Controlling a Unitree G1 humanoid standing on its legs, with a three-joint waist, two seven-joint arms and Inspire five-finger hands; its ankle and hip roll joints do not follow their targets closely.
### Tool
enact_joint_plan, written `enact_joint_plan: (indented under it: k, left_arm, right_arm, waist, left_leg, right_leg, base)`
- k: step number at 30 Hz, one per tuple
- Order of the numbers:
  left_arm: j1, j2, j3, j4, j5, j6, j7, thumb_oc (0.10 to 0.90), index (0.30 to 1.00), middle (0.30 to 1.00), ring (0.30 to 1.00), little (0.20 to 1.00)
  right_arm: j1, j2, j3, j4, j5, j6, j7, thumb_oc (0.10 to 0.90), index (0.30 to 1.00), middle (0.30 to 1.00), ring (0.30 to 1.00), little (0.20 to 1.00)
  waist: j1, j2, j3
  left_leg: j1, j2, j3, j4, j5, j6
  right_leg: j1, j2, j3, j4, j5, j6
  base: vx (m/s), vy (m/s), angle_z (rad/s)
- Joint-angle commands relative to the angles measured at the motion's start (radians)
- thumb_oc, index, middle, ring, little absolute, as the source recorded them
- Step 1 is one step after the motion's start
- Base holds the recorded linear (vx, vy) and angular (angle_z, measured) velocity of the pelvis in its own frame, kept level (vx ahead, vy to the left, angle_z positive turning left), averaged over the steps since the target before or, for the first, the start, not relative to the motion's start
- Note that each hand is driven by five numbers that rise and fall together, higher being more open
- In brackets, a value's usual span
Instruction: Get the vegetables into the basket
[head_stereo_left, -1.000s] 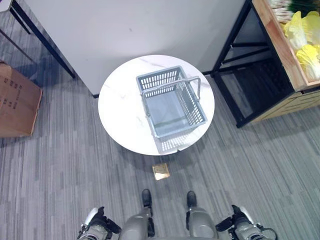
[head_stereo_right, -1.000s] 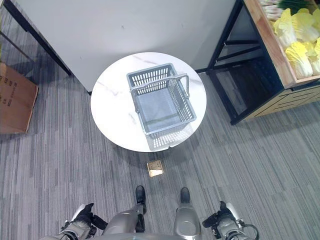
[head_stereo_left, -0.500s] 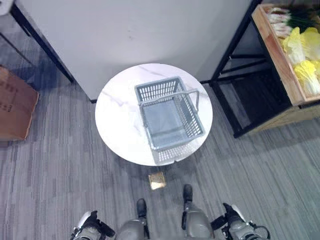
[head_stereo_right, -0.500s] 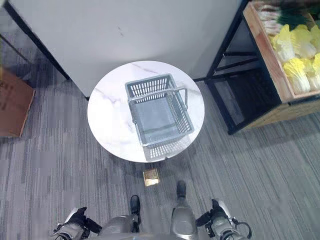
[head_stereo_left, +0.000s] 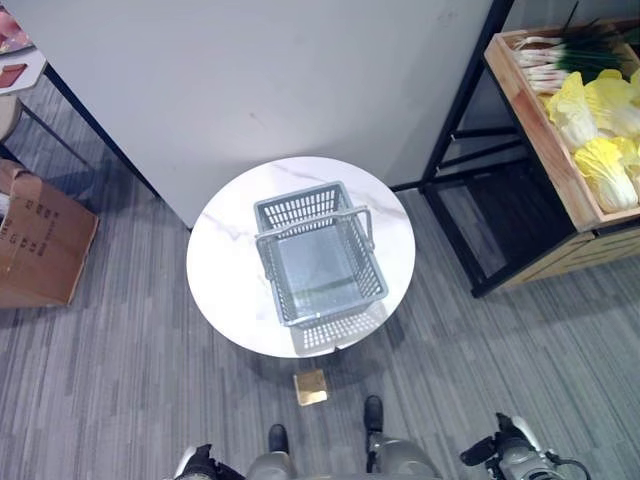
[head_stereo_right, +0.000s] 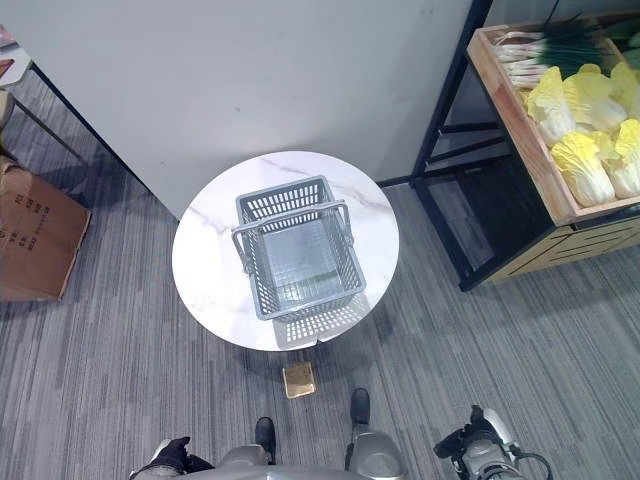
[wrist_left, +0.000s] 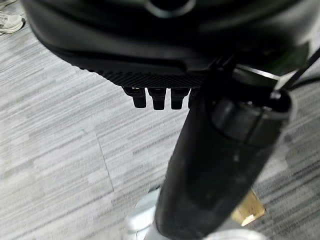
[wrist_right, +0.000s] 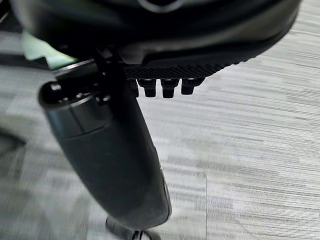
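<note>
Since a second ago the whole view has shifted, so the camera has moved; the grey basket (head_stereo_right: 296, 245) is unmoved, empty, at the centre of the round white table (head_stereo_right: 205, 285). More of the wooden crate (head_stereo_right: 520, 125) is now seen at 2 o'clock, holding yellow cabbages (head_stereo_right: 580, 165) and spring onions (head_stereo_right: 530, 45). Nothing is yet picked. The left hand (head_stereo_right: 170, 455) at 7 o'clock and right hand (head_stereo_right: 480, 445) at 5 o'clock hang low, fingers straight, holding nothing. A black shelf frame (head_stereo_right: 445, 150) stands between table and crate; a cardboard box (head_stereo_right: 40, 245) lies at 9 o'clock.
</note>
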Motion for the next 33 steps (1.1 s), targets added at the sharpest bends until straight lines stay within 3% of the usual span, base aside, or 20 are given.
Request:
enact_joint_plan:
  k: [1,3,4,5,6,7,13,14,15,22,27,33]
  left_arm:
    - [0.018,0.081,0.043,0.052,0.008,0.011,0.070,0.900,1.000,1.000,1.000,1.000]
    - [0.021,0.078,0.055,0.052,0.018,0.007,0.072,0.900,1.000,1.000,1.000,1.000]
    - [0.021,0.078,0.054,0.052,0.018,0.007,0.072,0.900,1.000,1.000,1.000,1.000]
    - [0.025,0.075,0.063,0.053,0.024,0.008,0.075,0.900,1.000,1.000,1.000,1.000]
    - [0.030,0.073,0.094,0.059,0.044,0.014,0.070,0.900,1.000,1.000,1.000,1.000]
    - [0.031,0.072,0.099,0.059,0.053,0.017,0.066,0.900,1.000,1.000,1.000,1.000]
    - [0.029,0.070,0.081,0.060,0.078,0.023,0.036,0.900,1.000,1.000,1.000,1.000]
    - [0.029,0.069,0.085,0.060,0.078,0.023,0.036,0.900,1.000,1.000,1.000,1.000]
    - [0.027,0.074,0.061,0.061,0.076,0.025,0.029,0.900,1.000,1.000,1.000,1.000]
    - [0.027,0.068,0.003,0.048,0.059,0.015,0.023,0.900,1.000,1.000,1.000,1.000]
    - [0.026,0.070,-0.018,0.044,0.024,0.006,0.033,0.900,1.000,1.000,1.000,1.000]
    - [0.016,0.074,-0.042,0.038,-0.009,-0.004,0.046,0.900,1.000,1.000,1.000,1.000]
  right_arm:
    - [-0.024,-0.131,-0.022,-0.160,-0.134,-0.004,-0.173,0.900,1.000,1.000,1.000,1.000]
    - [-0.024,-0.218,-0.048,-0.338,-0.222,0.008,-0.219,0.900,1.000,1.000,1.000,1.000]
    - [-0.023,-0.218,-0.050,-0.340,-0.223,0.009,-0.218,0.900,1.000,1.000,1.000,1.000]
    - [-0.012,-0.267,-0.069,-0.454,-0.277,0.015,-0.227,0.900,1.000,1.000,1.000,1.000]
    - [0.002,-0.375,-0.124,-0.727,-0.409,0.011,-0.247,0.900,1.000,1.000,1.000,1.000]
    - [-0.015,-0.415,-0.121,-0.797,-0.455,0.003,-0.245,0.900,1.000,1.000,1.000,1.000]
    - [-0.204,-0.538,0.021,-1.000,-0.525,-0.059,-0.161,0.900,1.000,1.000,1.000,1.000]
    - [-0.213,-0.538,0.030,-0.996,-0.524,-0.058,-0.161,0.900,1.000,1.000,1.000,1.000]
    - [-0.342,-0.536,0.153,-1.016,-0.469,-0.086,-0.101,0.900,1.000,1.000,1.000,1.000]
    - [-0.642,-0.497,0.418,-0.946,-0.399,-0.098,-0.032,0.900,1.000,1.000,1.000,1.000]
    - [-0.814,-0.441,0.558,-0.829,-0.371,-0.089,-0.004,0.900,1.000,1.000,1.000,1.000]
    - [-0.932,-0.385,0.620,-0.705,-0.326,-0.071,0.004,0.900,1.000,1.000,1.000,1.000]
  waist:
    - [0.005,-0.098,0.005]
    - [0.001,-0.102,0.005]
    - [0.002,-0.103,0.004]
    - [0.000,-0.105,0.003]
    - [0.002,-0.112,-0.003]
    - [0.007,-0.112,-0.006]
    - [0.053,-0.120,-0.025]
    - [0.049,-0.119,-0.025]
    - [0.071,-0.122,-0.028]
    - [0.097,-0.127,-0.028]
    - [0.115,-0.130,-0.014]
    - [0.137,-0.129,0.013]
  left_leg:
    - [-0.006,-0.049,-0.010,-0.018,0.000,0.029]
    - [-0.002,-0.048,-0.004,-0.024,-0.002,0.028]
    - [-0.005,-0.049,-0.004,-0.024,0.001,0.028]
    - [-0.002,-0.049,-0.003,-0.024,-0.003,0.029]
    - [0.011,-0.050,0.002,-0.024,-0.014,0.030]
    - [0.020,-0.049,0.003,-0.024,-0.022,0.030]
    - [0.018,-0.051,-0.001,-0.024,-0.022,0.026]
    - [0.018,-0.051,-0.001,-0.024,-0.022,0.026]
    - [0.016,-0.051,-0.007,-0.024,-0.020,0.023]
    - [0.005,-0.045,-0.024,-0.024,-0.010,0.015]
    - [-0.011,-0.040,-0.039,-0.024,0.001,0.011]
    - [-0.049,-0.036,-0.057,-0.024,0.020,0.009]
  right_leg:
    - [-0.023,-0.121,0.054,0.038,0.017,0.117]
    - [-0.025,-0.123,0.059,0.042,0.018,0.121]
    - [-0.028,-0.124,0.059,0.042,0.020,0.121]
    - [-0.027,-0.125,0.062,0.042,0.021,0.123]
    - [-0.017,-0.131,0.063,0.035,0.024,0.127]
    - [-0.009,-0.130,0.063,0.031,0.022,0.128]
    - [0.006,-0.139,0.048,0.014,0.027,0.128]
    - [0.007,-0.139,0.048,0.014,0.027,0.128]
    - [0.017,-0.139,0.036,0.008,0.026,0.126]
    - [0.028,-0.136,0.021,0.000,0.021,0.122]
    - [0.024,-0.133,0.010,-0.001,0.020,0.118]
    - [0.002,-0.130,-0.002,0.001,0.024,0.114]
  base:
    - [-0.01,0.043,-0.22]
    - [-0.01,0.043,-0.26]
    - [0.00,0.037,-0.14]
    - [0.03,0.040,-0.05]
    - [0.06,0.047,0.02]
    - [0.05,0.031,-0.02]
    - [0.01,0.001,-0.05]
    - [0.02,-0.019,0.06]
    - [0.00,-0.014,0.11]
    - [0.01,-0.021,0.14]
    - [-0.02,-0.021,0.09]
    - [-0.05,-0.018,0.08]
